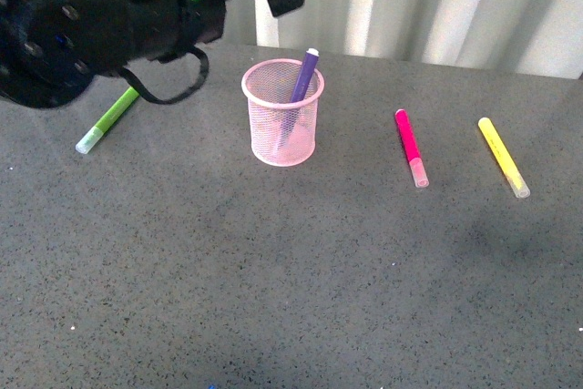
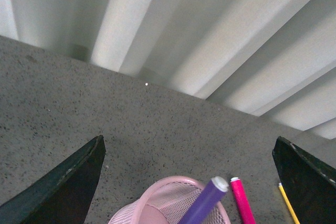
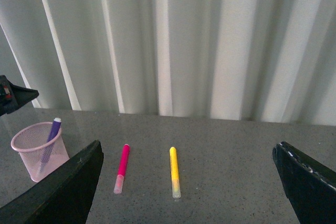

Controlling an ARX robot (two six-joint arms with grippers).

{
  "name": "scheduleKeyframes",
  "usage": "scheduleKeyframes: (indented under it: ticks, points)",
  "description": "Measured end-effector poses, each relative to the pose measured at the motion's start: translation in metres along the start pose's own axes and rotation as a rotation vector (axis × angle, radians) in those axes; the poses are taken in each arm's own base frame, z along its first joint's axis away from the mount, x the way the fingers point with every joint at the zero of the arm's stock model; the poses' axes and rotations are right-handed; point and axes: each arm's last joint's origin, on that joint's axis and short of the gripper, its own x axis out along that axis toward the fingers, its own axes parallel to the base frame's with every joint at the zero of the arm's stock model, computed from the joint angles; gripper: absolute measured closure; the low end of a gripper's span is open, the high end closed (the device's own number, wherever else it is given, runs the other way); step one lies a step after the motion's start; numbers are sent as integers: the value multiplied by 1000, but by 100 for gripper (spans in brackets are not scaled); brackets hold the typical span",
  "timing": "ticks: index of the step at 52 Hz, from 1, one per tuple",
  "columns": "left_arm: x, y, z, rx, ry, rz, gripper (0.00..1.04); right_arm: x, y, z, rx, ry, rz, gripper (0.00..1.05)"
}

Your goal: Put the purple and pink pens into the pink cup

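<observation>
1. The pink cup [image 1: 283, 112] stands upright on the grey speckled desk [image 1: 273, 280], towards 12 o'clock in the front view.
2. The purple pen [image 1: 305, 75] is in the cup. It leans towards 1 o'clock against the rim, and its white-tipped end pokes out above it.
3. The pink pen [image 1: 411, 147] lies flat on the desk at 3 o'clock from the cup, well apart from it, with its clear cap pointing to about 5 o'clock.
4. A yellow marker [image 1: 503, 156] lies further out at 3 o'clock, roughly parallel to the pink pen. A lime-green marker [image 1: 107, 121] lies at 9 o'clock from the cup.
5. The left arm [image 1: 100, 15] hangs above the desk at 10 o'clock from the cup. The left jaws are spread wide and grasp nothing.
6. The right jaws are released too — wide apart and empty, raised above the desk, with the cup, pink pen and yellow marker in their wrist view.
</observation>
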Motion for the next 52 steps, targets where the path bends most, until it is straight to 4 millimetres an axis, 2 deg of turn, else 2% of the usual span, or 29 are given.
scheduleKeyframes:
  ticks: [3,7,14,17,24,25,33,41,52]
  points:
    - [-15,7,23,2,16,-8,7,0,0,0,0,0,0,7]
    - [-35,18,43,21,39,-7,7,0,0,0,0,0,0,7]
    - [-75,46,67,56,83,15,7,0,0,0,0,0,0,7]
    - [-99,66,75,74,90,41,7,0,0,0,0,0,0,7]
    - [-150,110,83,81,84,127,7,0,0,0,0,0,0,7]
    - [-152,112,83,80,84,131,7,0,0,0,0,0,0,7]
    - [-204,150,73,52,101,218,7,0,0,0,0,0,0,7]
    - [-237,160,58,30,129,256,7,0,0,0,0,0,0,7]
    - [-256,142,60,66,139,227,7,0,0,0,0,0,0,7]
